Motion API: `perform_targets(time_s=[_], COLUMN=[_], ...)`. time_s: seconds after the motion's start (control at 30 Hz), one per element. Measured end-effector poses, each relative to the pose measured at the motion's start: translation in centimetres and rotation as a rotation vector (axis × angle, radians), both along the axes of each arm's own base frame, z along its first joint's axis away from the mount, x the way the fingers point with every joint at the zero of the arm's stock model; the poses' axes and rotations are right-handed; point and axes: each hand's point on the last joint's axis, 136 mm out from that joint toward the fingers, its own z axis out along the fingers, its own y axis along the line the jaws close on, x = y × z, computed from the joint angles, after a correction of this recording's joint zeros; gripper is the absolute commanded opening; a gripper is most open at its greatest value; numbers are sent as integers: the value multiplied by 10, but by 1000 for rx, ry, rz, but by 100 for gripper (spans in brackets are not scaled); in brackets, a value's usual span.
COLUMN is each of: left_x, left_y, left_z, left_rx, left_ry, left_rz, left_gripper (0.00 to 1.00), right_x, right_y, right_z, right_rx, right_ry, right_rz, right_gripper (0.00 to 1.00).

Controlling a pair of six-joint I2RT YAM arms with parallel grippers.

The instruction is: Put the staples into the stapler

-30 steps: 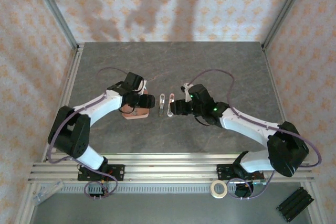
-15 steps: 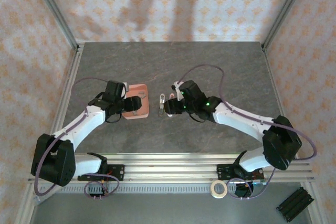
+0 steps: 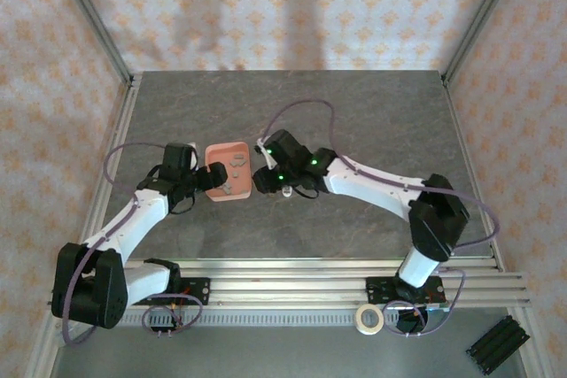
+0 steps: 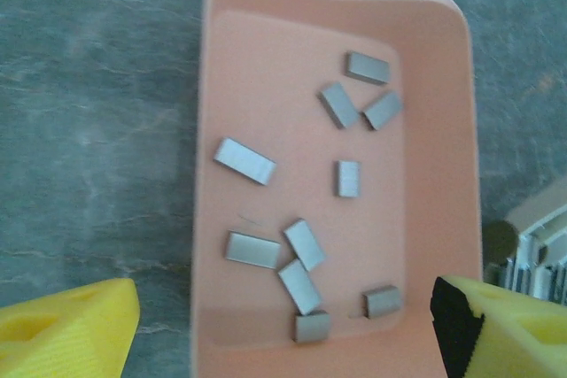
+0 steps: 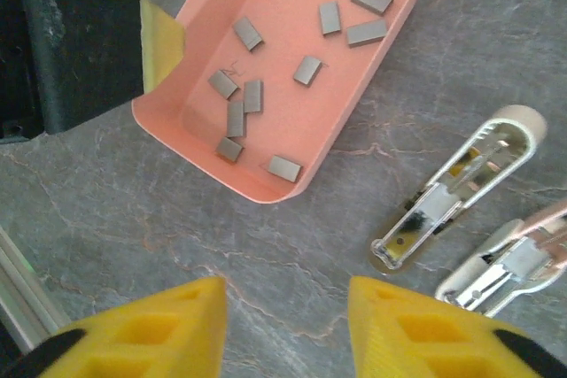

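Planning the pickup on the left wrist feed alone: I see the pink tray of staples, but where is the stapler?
Observer: The stapler lies on the table beside the tray's long side, metal channel up.
Operator: Is the right arm holding anything?
Observer: No. The right gripper hovers over bare table, fingers open and empty.
Operator: How do the arms sit around the tray?
Observer: In the top view, the left gripper is at the tray's left side, the right gripper at its right.

Two white-shelled robot arms (image 3: 372, 185) with black joints, looping purple cables (image 3: 297, 109), small green indicator lights (image 3: 312, 162), and yellow fingertips (image 5: 142, 338).
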Motion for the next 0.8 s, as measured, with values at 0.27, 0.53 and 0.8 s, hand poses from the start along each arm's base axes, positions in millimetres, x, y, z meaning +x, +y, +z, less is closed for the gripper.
perform_targets(time_s=[0.27,0.53,0.8], left_x=[11,14,15], left_y=[30,51,62], left_z=[-4,-15,-23], left_rx=[-53,-107,-103], left_ry=[-56,-66,-47], left_rz=[143,255,292], left_gripper=[88,87,85], right_x=[24,50,69], right_y=[30,76,101], right_z=[-21,-43,-55], right_rx=[-100,-131,-196], right_ry=[43,87,38], right_rz=[-7,-56,-189], right_gripper=[33,34,36])
